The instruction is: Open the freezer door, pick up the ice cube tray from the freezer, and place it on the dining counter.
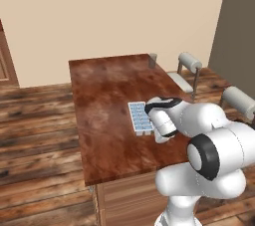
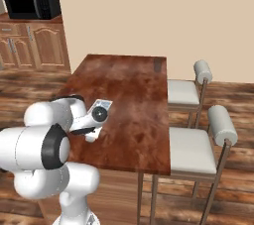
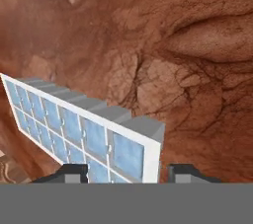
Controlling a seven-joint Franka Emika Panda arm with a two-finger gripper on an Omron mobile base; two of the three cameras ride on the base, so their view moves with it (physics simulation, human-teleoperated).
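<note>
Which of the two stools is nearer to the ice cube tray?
The near stool; the ice cube tray lies at the counter's near end, while the other stool stands farther back.

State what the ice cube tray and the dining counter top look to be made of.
Ice cube tray: likely matte white plastic, judging by its thin, even grid walls; the pale-blue cells look like ice. Dining counter top: glossy reddish-brown wood, or a wood-look veneer, with swirling grain and soft sheen.

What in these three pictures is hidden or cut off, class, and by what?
- Right-hand side of the ice cube tray: left base view, hidden behind the arm's wrist.
- Most of the tray: right base view, covered by the arm.
- Tray's lower end: hand view, cut off at the bottom.
- Small grey object at the dining counter's far corner: too small to identify.
</note>
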